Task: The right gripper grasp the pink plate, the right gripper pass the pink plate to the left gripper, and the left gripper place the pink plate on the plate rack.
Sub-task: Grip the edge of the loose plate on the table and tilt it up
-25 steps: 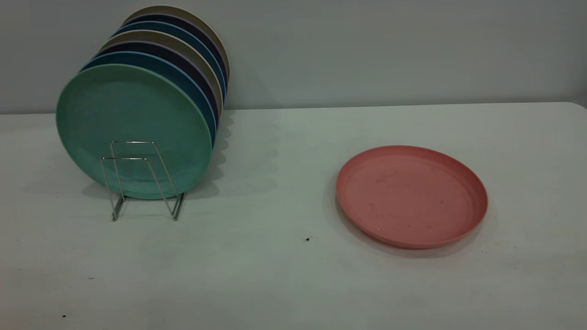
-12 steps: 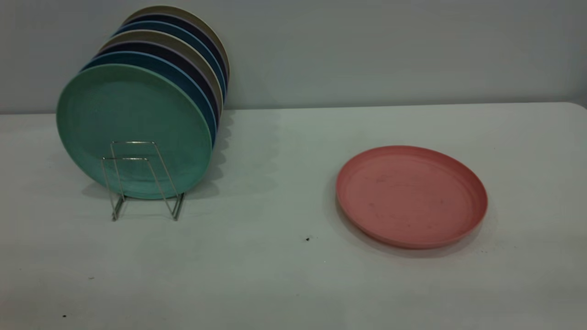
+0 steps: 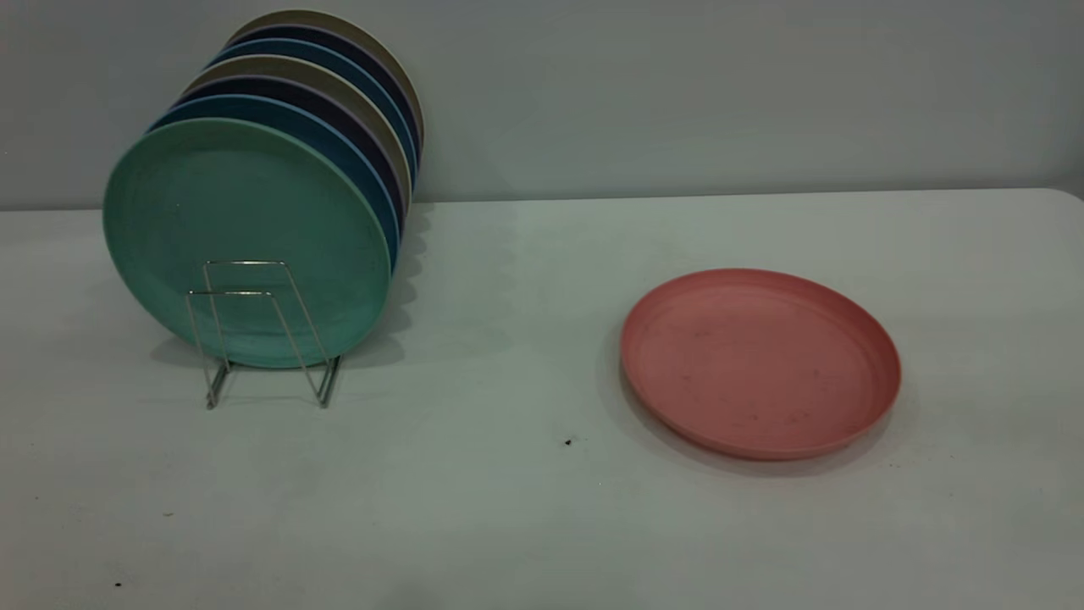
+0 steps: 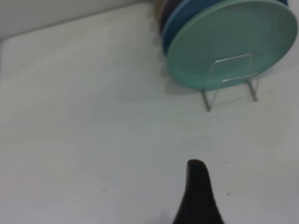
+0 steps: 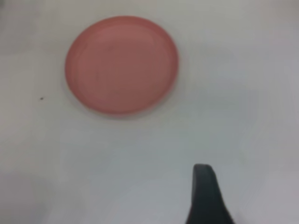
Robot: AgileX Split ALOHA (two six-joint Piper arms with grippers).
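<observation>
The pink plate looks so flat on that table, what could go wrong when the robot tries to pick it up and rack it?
The pink plate lies flat on the table, showing only a low rim to pinch, so the right gripper might slip off or just push it along. The plate rack already holds a row of plates up to the mint-green plate; only its short front loops look free, so a misjudged placement could knock them.

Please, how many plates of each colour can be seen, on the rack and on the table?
Counted by the visible rims:
Mint-green round plastic plate: 1
Blue plates: 2
Dark navy plates: 2
Beige plates: 2
Salmon-pink round plate, flat on the table: 1
Total: 8, with 7 standing in the silver wire rack.
</observation>
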